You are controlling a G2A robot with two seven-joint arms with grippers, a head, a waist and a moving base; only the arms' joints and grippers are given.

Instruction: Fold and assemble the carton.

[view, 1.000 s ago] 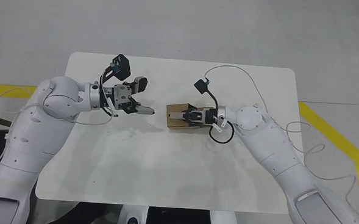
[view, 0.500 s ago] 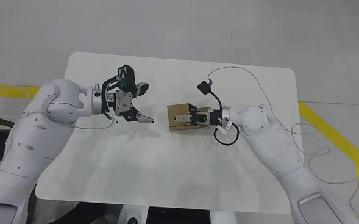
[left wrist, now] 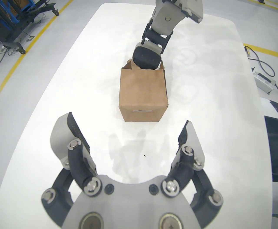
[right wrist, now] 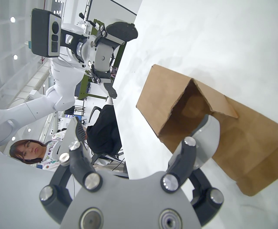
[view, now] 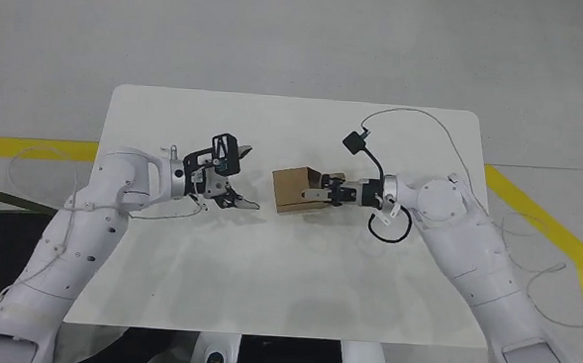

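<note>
A brown carton (view: 293,189) lies on its side mid-table, its closed end with a slot (left wrist: 142,111) facing my left gripper (view: 239,201). That gripper is open (left wrist: 128,128) and well above the table, a short gap from the closed end. My right gripper (view: 323,193) is open at the carton's open end (right wrist: 186,102). One of its fingers (right wrist: 206,130) sits just outside the opening and the other finger (left wrist: 146,57) is outside, above the top wall. An attached flap (right wrist: 249,138) sticks out at the opening.
The white table (view: 267,279) has bare room in front of the carton and behind it. A thin cable (view: 414,117) loops over the far right part of the table, running from the right arm. The left gripper (right wrist: 117,60) is seen beyond the carton.
My left gripper has come down, turning to face the carton's closed end. My right gripper has drawn back toward the open end. The carton has barely shifted.
</note>
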